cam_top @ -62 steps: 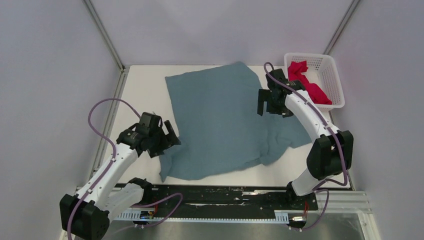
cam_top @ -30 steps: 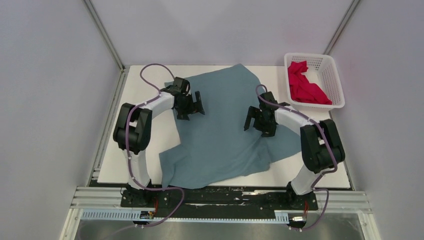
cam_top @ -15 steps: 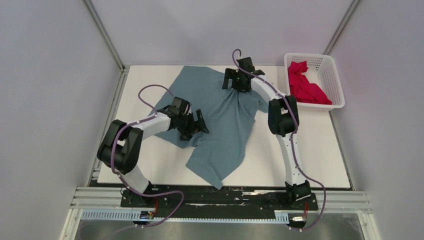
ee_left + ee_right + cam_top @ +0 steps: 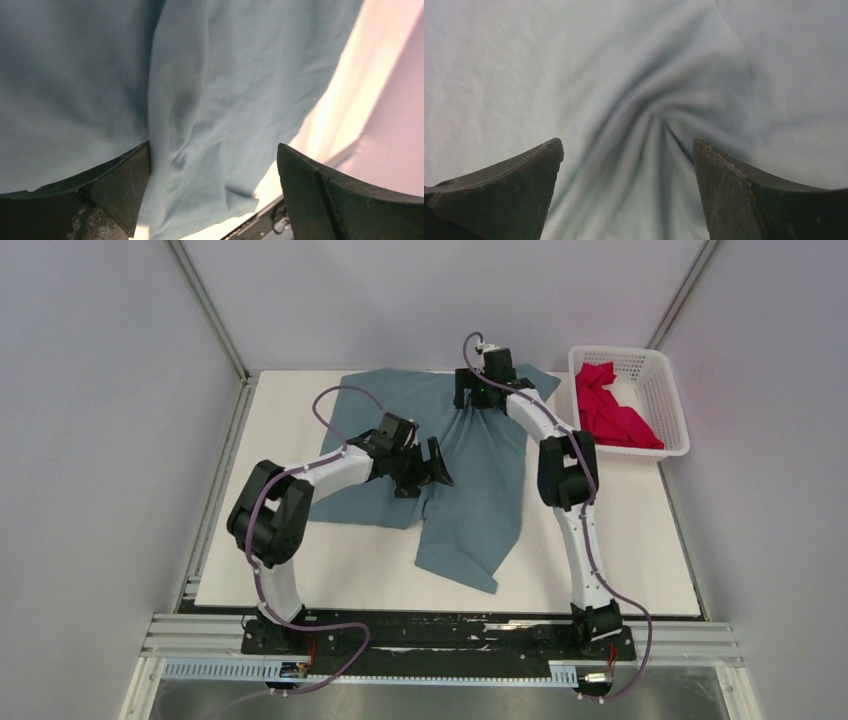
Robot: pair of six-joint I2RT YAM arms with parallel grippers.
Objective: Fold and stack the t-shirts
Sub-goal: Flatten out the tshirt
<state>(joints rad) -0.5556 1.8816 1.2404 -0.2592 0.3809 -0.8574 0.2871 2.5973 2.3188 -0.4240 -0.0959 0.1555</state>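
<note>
1. The blue-grey t-shirt lies on the white table, in the upper middle of the top view. Its wide part reaches the far edge of the table. A thinner part runs down toward the lower middle.
2. It is not folded – it is bunched and full of wrinkles.
3. The pink t-shirt sits crumpled inside the white basket, in the upper right of the top view. It is well apart from the blue one.
4. The left gripper is over the middle of the blue shirt. In the left wrist view its two fingers are spread wide and hold nothing. Blue cloth fills most of that picture, with a strip of table on the right side.
5. The right gripper is over the top part of the blue shirt, near the far edge. In the right wrist view its fingers are spread wide too – nothing is pinched. The wrinkles there swirl toward one spot between the fingers.
</note>
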